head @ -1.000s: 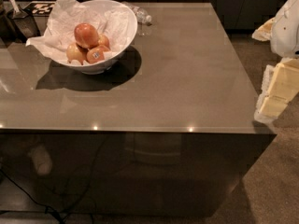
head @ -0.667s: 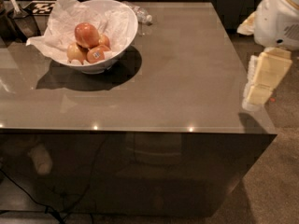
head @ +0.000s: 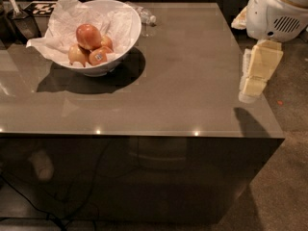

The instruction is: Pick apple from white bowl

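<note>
The apple, the largest one, smooth and red-orange, lies on top of the other fruit in the white bowl at the table's far left. The bowl is lined with crumpled white paper. A smaller orange-red apple with a sticker and a yellowish apple lie below it. My gripper, cream-coloured, hangs over the table's right edge, far to the right of the bowl and holding nothing that I can see. The white arm body is above it.
A clear plastic bottle lies behind the bowl. Dark objects stand at the far left corner. The grey table ends at a front edge near me and a right edge under the gripper.
The arm and gripper have moved left from beyond the table's right side to over its right edge. The bowl and apples have not moved.
</note>
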Controlling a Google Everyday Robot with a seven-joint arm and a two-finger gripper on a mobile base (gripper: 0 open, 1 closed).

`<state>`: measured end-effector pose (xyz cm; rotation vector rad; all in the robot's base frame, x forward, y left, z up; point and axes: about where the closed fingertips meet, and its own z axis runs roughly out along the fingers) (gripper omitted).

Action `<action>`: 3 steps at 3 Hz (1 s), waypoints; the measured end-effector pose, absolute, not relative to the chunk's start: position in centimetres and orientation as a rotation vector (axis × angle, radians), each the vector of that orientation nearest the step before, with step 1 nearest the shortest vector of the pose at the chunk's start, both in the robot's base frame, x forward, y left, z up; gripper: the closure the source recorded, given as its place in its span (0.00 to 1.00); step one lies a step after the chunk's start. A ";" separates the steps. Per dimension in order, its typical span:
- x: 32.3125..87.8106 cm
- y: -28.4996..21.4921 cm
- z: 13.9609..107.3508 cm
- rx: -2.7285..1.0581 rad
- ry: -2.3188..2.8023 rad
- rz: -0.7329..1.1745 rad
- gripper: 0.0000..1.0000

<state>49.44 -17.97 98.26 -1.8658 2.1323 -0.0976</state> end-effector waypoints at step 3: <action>55.1 -11.5 103.0 -1.829 1.773 0.100 0.00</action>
